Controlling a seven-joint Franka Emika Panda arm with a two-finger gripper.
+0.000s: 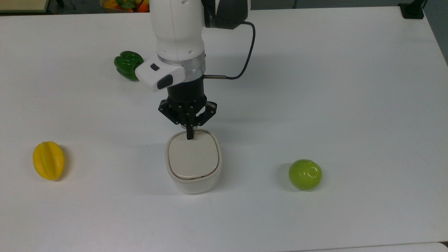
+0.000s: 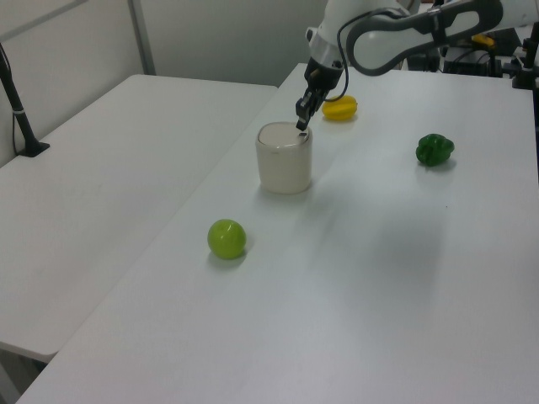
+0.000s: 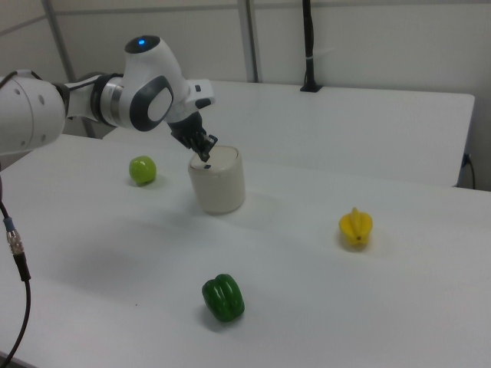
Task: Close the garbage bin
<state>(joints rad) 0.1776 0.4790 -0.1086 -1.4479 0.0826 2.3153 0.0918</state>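
The garbage bin point(image 1: 193, 163) stands upright mid-table point(image 1: 350, 87), lid flat on top; the gripper point(image 1: 189, 137), fingers pressed together, hangs over its far rim.

1. I see the bin point(image 1: 193, 164) mid-table point(image 1: 350, 87) in the top view, the gripper point(image 1: 189, 134) over its far rim.
2. The starfruit point(image 1: 48, 160) lies far to the top view's left, the apple point(image 1: 305, 174) to its right.
3. The pepper point(image 1: 126, 64) sits behind, left of the arm point(image 1: 176, 31).
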